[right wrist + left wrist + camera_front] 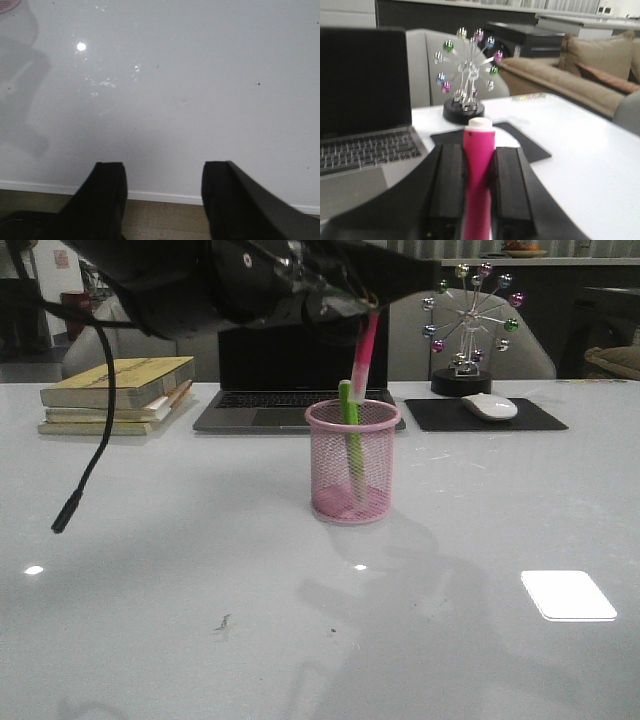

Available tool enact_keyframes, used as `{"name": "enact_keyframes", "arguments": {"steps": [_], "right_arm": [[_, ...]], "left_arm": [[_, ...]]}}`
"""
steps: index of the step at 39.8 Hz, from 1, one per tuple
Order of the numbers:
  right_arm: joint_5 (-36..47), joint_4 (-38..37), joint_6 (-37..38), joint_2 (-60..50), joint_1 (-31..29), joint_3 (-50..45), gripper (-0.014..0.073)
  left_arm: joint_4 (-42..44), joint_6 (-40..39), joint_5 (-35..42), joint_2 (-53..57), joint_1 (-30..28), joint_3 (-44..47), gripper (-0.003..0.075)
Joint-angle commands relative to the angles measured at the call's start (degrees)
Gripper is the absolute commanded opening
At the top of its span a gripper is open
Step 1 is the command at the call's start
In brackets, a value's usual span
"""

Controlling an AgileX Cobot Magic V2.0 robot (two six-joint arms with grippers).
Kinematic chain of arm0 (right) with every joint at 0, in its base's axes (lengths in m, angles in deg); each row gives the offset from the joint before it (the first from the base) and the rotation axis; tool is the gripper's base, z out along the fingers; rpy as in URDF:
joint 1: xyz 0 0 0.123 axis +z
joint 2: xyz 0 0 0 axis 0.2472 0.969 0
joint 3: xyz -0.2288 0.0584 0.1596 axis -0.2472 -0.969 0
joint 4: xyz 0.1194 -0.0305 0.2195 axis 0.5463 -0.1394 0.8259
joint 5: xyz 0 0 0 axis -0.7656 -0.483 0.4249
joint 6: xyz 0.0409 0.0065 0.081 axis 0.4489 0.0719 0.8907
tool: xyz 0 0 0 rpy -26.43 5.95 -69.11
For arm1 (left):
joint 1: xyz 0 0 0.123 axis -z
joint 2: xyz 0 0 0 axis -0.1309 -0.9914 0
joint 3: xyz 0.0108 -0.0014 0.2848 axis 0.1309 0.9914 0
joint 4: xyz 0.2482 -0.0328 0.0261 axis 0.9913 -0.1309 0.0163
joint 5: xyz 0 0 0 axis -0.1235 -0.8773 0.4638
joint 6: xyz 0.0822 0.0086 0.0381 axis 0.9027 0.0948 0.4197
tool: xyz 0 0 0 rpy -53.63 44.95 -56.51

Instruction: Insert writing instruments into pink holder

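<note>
The pink holder (353, 465) stands mid-table, and its edge shows in a corner of the right wrist view (7, 4). A lime green marker (349, 412) leans inside it, its top above the rim. My left gripper (366, 306) (479, 159) hangs above the cup, shut on the bright pink marker (367, 345) (479, 170). That marker slants down, and its clear cap (358, 376) ends just above the back rim. My right gripper (162, 172) is open and holds nothing, over the table's near edge; it does not show in the front view.
Behind the cup sit a laptop (290, 400), a stack of books (115, 392), a white mouse (489, 406) on a black pad (520, 417) and a ball-wheel ornament (470, 330). A black cable (85, 470) dangles at the left.
</note>
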Motion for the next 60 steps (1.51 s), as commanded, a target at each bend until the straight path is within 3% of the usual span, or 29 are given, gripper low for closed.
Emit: {"name": "enact_keyframes", "arguments": {"steps": [1,6,11,20,22,43,49,60], "right_arm": [[2.58,-1.18,-0.04,-0.20,-0.35,1.68,0.0459],[2.58,-1.18,-0.04,-0.20,-0.35,1.68,0.0459],[2.58,-1.18,-0.04,-0.20,-0.35,1.68,0.0459],[2.58,-1.18,-0.04,-0.20,-0.35,1.68,0.0459],[2.58,-1.18,-0.04,-0.20,-0.35,1.68,0.0459],[2.95,-1.36,-0.04,-0.20,-0.35,1.68,0.0459],[2.95,-1.36,-0.04,-0.20,-0.35,1.68,0.0459],[3.16,-1.36,-0.04,-0.20,-0.35,1.68,0.0459]], "left_arm": [[0.14,-0.82,5.94,1.48,0.25,-1.65,0.0092],[0.48,-0.82,10.04,-0.94,0.25,-1.65,0.0092],[0.54,-0.82,8.40,-0.86,0.37,-1.65,0.0102],[0.31,-0.82,6.65,0.64,0.30,-1.65,0.0360],[0.31,-0.82,6.22,0.64,0.30,-1.65,0.0379],[0.78,-0.57,-15.51,17.43,-3.08,-1.65,0.0371],[3.17,-0.22,-22.21,25.54,-8.21,-1.65,0.0337],[6.09,-0.22,-43.53,39.49,-21.03,-1.65,0.0327]]}}
